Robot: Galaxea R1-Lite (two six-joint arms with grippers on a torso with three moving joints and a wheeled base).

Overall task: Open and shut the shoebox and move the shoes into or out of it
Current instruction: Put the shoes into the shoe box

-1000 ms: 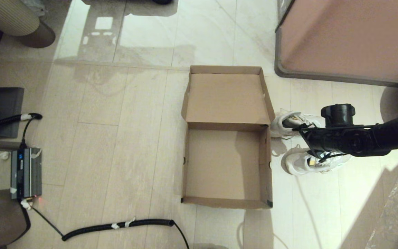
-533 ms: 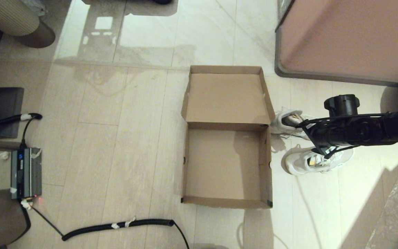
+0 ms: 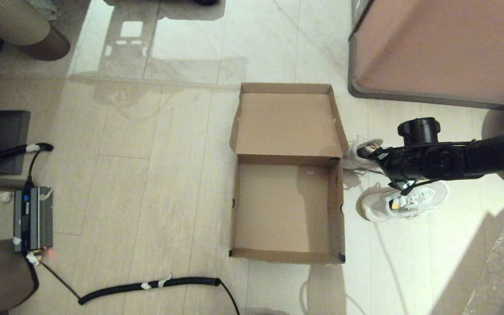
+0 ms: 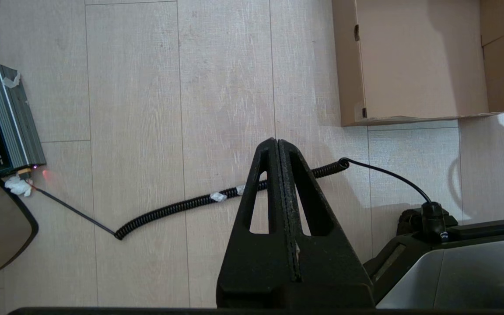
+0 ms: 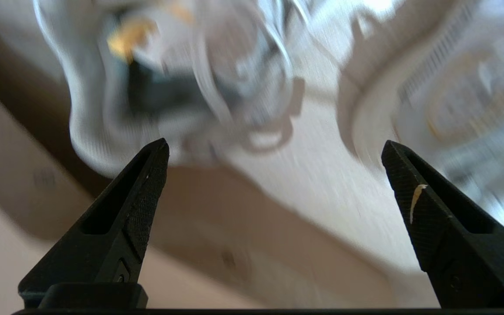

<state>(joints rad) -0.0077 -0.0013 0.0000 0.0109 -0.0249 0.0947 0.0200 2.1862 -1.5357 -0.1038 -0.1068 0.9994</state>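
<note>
While the shoebox lies open — plain brown — the right gripper, spread, hangs over white shoes

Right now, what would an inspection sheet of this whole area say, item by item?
Surface: pale plank floor, glossy tiles further off.
Job's things: shoebox open and empty, lid laid back flat; shoes on the floor to its right, outside it.
Clutter: crumpled clear plastic sheet on the floor at lower right.
Grippers: right gripper open, over the shoes, holding nothing; left gripper shut, parked over the floor near the box's front corner.
Cables: coiled black cable runs to a grey power unit.
Surroundings: pinkish-brown furniture block at far right; ribbed round seat at far left.
</note>
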